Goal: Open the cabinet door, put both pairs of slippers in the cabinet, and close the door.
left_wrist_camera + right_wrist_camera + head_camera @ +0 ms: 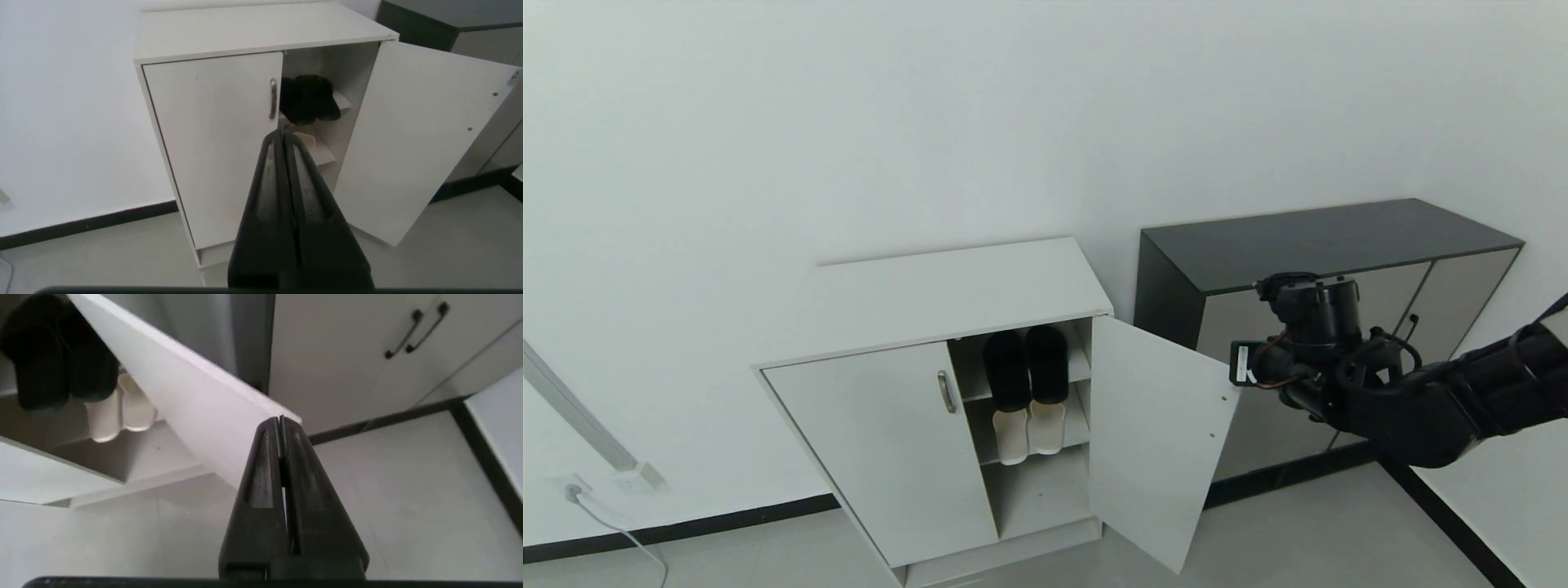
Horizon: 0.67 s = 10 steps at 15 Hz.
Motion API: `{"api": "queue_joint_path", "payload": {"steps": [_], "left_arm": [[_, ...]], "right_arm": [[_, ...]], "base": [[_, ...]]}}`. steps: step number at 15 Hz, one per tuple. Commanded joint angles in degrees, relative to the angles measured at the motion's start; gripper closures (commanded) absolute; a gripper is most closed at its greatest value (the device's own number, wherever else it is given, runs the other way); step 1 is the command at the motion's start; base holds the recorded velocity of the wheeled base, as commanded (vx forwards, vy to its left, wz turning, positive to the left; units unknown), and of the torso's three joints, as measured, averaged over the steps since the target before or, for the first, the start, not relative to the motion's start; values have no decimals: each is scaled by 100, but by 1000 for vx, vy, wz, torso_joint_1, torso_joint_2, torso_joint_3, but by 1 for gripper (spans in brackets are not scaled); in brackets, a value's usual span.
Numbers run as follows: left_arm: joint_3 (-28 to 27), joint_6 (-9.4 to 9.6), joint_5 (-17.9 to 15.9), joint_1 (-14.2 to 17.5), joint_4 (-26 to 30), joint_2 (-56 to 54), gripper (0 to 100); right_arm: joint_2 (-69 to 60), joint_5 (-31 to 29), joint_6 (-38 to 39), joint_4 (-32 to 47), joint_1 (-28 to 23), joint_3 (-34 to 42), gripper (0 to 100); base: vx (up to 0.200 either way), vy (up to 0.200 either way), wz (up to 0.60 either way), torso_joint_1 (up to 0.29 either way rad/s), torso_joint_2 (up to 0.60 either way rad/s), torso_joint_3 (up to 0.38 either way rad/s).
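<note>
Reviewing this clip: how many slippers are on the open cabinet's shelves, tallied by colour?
Black slippers: 2
White slippers: 2
Total: 4

We saw a bright room under soft, even light from above, the white wall point(931, 122) dimming gently toward the head view's corners. Inside the open white cabinet point(947, 294) the shelves lay in shadow, deepest around the black slippers point(1027, 367). The floor point(1298, 539) showed a faint sheen.
</note>
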State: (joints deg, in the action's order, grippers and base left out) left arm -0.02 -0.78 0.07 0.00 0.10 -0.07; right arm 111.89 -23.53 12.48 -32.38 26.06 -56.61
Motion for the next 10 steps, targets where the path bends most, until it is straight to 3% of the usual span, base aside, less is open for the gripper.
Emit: {"api": "queue_joint_path", "payload": {"steps": [1, 10], "left_arm": [[-6, -1, 1, 0, -1, 7, 100], [-6, -1, 1, 0, -1, 7, 100]], "right_arm": [[369, 129, 88, -5, -163, -263, 100], [1063, 577, 184, -5, -532, -904, 100]], "base": [[0, 0, 0, 0, 0, 0], [0, 0, 0, 0, 0, 0]]}}
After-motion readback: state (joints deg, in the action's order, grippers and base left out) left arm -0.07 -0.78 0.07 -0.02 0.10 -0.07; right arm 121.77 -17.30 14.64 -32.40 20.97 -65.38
